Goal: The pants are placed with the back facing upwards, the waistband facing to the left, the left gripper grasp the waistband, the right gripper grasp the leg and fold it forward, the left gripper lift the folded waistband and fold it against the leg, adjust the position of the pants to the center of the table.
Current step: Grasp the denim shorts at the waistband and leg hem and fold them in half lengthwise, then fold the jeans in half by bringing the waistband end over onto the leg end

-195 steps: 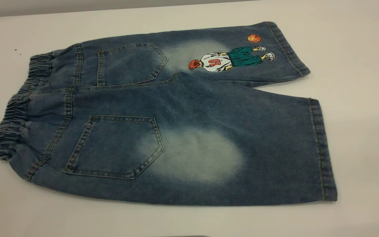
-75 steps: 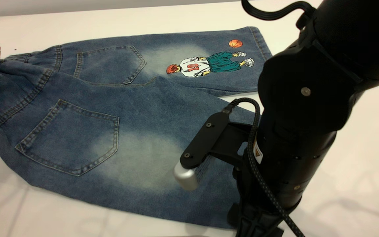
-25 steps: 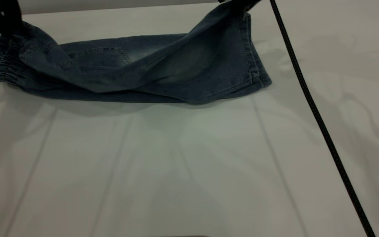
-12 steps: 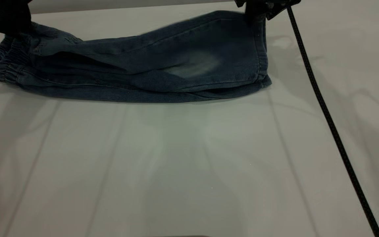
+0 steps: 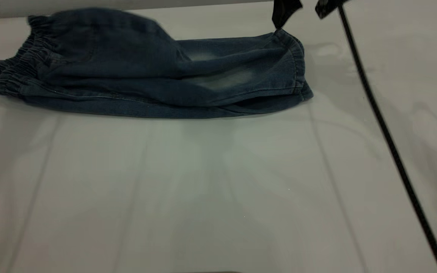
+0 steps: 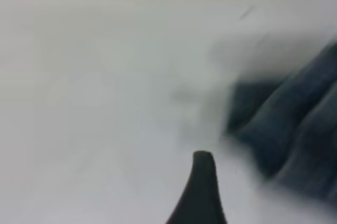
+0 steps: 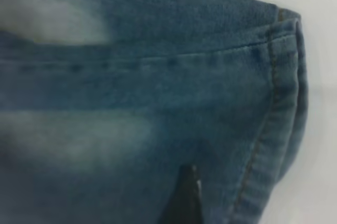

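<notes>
Pants: the pants [image 5: 146, 76] lie doubled lengthwise along the far side of the counter [image 5: 203, 197], left of its middle and nowhere near centred.
Waistband: the waistband [image 5: 10, 72] points to the left, its two layers stacked unevenly, the upper one set back and humped.
Leg: the leg [image 5: 233, 77] with the pale patch lies on top, its hem [image 5: 298, 64] roughly over the lower hem but curled at the far corner.
Right end effector: the right end effector [image 5: 283, 13] hangs just above that far hem corner, touching it or nearly so; I cannot tell whether it is apart or clamped on cloth.
Left end effector: the left end effector [image 6: 202, 182] sits beside the waistband end with bare counter under it and no cloth in it; whether it is apart or together I cannot tell.
Risk, snagged hem: if the right one has any denim when it rises, the top leg probably peels back and undoes the fold.
Risk, loose hump: the raised cloth near the waistband may trap a crease, so the next fold stacks crooked.
Risk, single-layer grasp: taking only the upper waistband layer would likely drag it off the lower one.
Risk, cable: the cable [image 5: 385, 132] crosses the counter on the right and could catch the hem during centring.
Risk, far edge: a push away from the camera could slide the pants off.
</notes>
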`<state>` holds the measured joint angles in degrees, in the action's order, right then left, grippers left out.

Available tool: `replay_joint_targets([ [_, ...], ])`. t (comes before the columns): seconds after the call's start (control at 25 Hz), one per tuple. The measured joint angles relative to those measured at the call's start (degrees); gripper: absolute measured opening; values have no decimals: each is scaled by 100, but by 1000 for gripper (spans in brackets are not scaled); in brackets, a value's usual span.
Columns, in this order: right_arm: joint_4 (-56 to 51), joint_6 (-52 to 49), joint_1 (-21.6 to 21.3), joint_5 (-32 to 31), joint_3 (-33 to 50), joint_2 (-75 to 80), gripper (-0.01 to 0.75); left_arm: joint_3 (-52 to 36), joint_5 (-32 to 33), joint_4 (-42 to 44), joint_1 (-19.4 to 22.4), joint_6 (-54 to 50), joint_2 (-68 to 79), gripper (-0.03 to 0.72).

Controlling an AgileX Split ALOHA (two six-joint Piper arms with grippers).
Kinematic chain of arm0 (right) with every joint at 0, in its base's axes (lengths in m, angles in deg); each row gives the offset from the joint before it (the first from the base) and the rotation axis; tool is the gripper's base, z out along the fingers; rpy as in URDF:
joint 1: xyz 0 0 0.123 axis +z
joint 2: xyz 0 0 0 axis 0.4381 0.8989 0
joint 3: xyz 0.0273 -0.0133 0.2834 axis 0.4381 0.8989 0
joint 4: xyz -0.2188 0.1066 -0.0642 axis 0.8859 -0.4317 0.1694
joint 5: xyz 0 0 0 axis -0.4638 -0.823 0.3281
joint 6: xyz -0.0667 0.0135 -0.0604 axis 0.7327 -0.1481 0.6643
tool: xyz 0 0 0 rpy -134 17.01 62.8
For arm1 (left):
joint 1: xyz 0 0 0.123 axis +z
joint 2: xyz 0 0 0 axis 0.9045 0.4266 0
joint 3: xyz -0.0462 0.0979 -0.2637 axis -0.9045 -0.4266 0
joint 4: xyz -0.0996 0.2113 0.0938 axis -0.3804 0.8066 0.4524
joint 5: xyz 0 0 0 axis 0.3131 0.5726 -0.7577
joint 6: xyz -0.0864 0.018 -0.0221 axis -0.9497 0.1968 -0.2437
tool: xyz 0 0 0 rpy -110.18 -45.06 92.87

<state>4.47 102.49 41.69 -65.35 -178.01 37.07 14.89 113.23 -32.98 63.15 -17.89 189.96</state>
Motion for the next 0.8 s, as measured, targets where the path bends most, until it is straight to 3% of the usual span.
replay_joint_targets([
  [0.08,-117,0,0,-183,0,-223,597,49,962,-198,4,573,-119,580],
  [0.2,-403,153,28,-371,-5,-504,587,49,1295,-521,57,1358,-37,568],
  [0.48,-963,601,339,-833,-5,-718,586,49,-49,-492,266,1791,531,531],
  [0.8,-1079,913,903,-972,-5,-743,584,49,-996,-811,467,1808,1273,514],
])
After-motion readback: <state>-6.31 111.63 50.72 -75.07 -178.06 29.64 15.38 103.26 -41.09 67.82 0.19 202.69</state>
